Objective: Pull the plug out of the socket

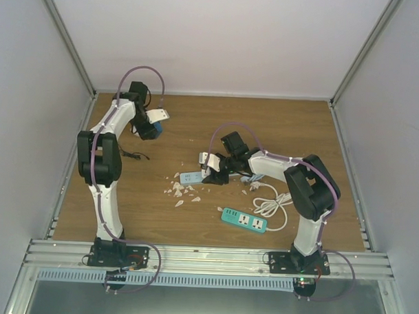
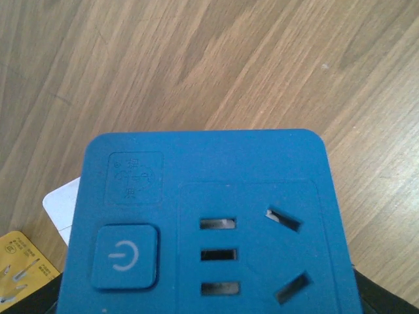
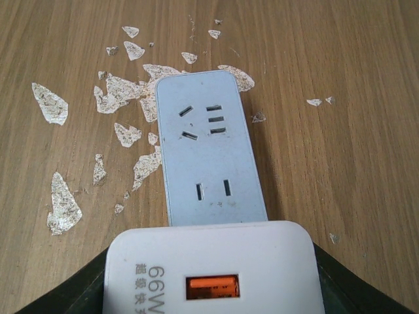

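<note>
Right wrist view: the right gripper (image 3: 213,297) clamps a white rounded charger (image 3: 213,258) at the end of a flat pale strip (image 3: 208,154) on the wood table (image 3: 340,150). The left gripper (image 2: 209,304) holds a blue square socket (image 2: 209,190).

Overhead view steeply down from behind; both wrist views close above the same table (image 1: 279,125)

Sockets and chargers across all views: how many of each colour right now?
Blue socket block: 1
Pale grey power strip: 1
Teal power strip: 1
White USB charger: 1
Yellow socket: 1
Total: at least 5
</note>
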